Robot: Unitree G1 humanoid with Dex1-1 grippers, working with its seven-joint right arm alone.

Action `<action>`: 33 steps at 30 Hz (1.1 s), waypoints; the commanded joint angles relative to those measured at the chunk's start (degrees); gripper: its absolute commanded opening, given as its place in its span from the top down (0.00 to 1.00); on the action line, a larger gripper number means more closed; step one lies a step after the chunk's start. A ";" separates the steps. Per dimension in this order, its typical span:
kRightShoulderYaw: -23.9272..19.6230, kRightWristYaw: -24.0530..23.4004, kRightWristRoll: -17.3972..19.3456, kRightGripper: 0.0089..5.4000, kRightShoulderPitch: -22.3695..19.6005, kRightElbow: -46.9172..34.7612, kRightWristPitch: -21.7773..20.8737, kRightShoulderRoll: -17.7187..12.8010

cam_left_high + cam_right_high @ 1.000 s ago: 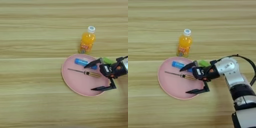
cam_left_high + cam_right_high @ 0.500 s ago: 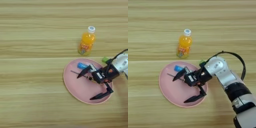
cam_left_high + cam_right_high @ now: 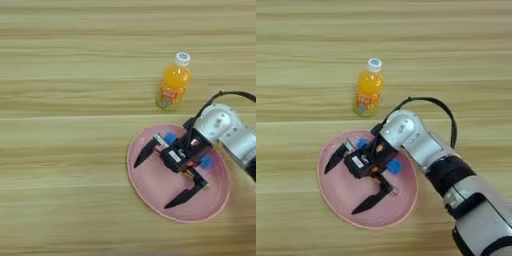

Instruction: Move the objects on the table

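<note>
We hold our right gripper (image 3: 351, 182) wide open over the pink plate (image 3: 336, 210), gripping nothing; the blue-and-white tube (image 3: 393, 166) lies partly hidden beneath it; the orange-drink bottle (image 3: 368, 92) stands just beyond the plate; next, we judge, comes closing on one object.

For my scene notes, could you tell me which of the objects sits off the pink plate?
The orange-drink bottle. It lies on bare table beyond the pink plate, while the blue-and-white tube lies on the plate.
</note>
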 commanded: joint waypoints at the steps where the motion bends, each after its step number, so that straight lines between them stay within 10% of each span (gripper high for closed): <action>1: -0.29 -0.08 1.15 0.01 -3.67 -1.00 1.13 0.88; 18: -2.68 -1.66 3.57 0.01 1.34 -1.65 3.58 9.19; 33: -3.63 -9.58 -2.35 0.01 2.05 0.52 3.72 17.64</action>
